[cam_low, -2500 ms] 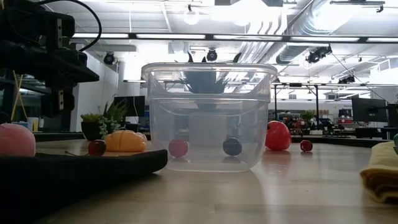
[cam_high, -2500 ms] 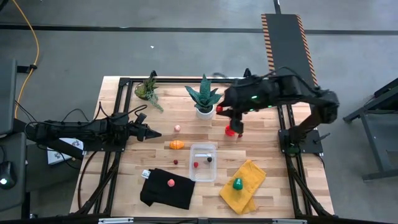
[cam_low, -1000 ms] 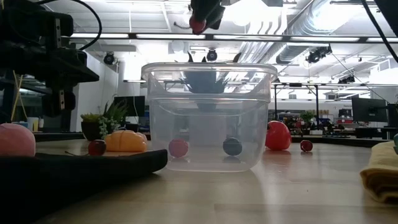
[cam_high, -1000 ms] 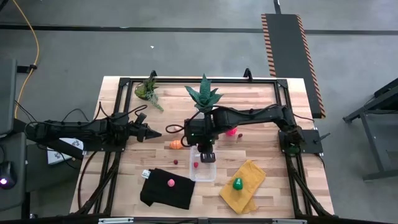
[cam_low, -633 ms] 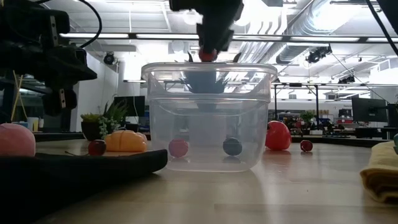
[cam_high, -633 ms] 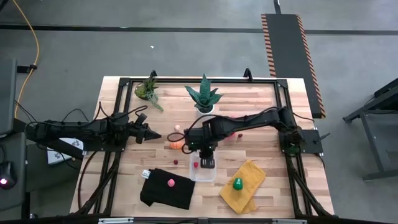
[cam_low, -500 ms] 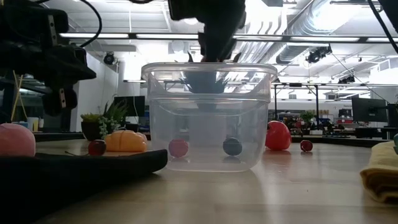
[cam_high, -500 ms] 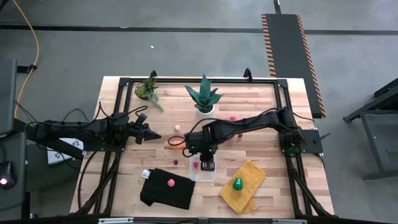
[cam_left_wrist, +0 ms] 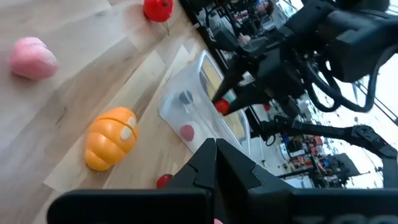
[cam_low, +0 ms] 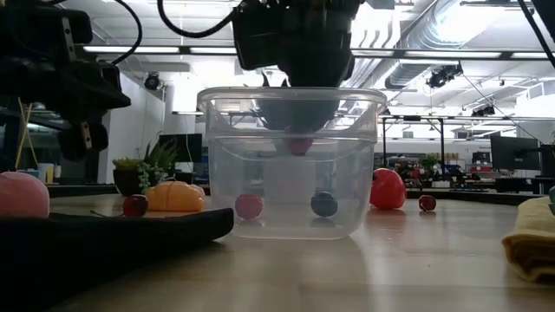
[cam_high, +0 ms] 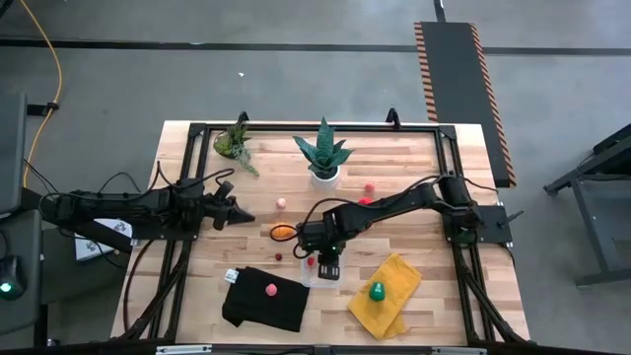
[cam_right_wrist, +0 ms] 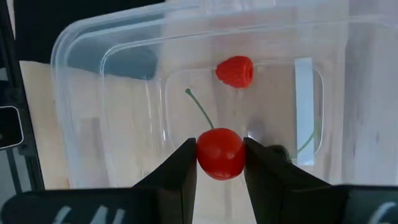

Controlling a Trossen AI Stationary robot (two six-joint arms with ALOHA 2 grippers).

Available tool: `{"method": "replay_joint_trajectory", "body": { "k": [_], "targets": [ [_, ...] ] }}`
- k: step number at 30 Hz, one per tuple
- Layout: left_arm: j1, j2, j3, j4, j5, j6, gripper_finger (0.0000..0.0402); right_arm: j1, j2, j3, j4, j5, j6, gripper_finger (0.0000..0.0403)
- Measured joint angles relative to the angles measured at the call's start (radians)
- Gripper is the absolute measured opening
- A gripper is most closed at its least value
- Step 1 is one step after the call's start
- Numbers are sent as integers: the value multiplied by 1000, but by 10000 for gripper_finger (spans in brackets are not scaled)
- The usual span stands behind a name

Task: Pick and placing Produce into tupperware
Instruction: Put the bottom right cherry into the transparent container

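Comparing with a second ago, high view: right gripper (cam_high: 326, 263) has dropped over the tupperware (cam_high: 317, 279), arm stretched across; left gripper (cam_high: 240, 217) stays parked beside the orange piece (cam_high: 282, 232), well apart from the tupperware. Low view: right gripper now dips inside the tupperware (cam_low: 290, 165), above a pink piece (cam_low: 249, 205) and a dark one (cam_low: 323, 204) on its floor. Left wrist view: left fingers pressed together, empty. Right wrist view: fingers (cam_right_wrist: 180, 168) clamp a red cherry (cam_right_wrist: 220, 152) over the tupperware (cam_right_wrist: 112, 74), raspberry (cam_right_wrist: 235, 71) inside. No readable writing.
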Motion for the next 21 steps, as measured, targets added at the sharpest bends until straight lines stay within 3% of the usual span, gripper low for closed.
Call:
{"method": "replay_joint_trajectory", "body": {
  "k": [14,21],
  "targets": [
    [0,0,0,3,35,0,1,1,0,-38,72,11,28,98],
    [0,0,0,3,35,0,1,2,0,-38,77,13,53,150]
  ]
}}
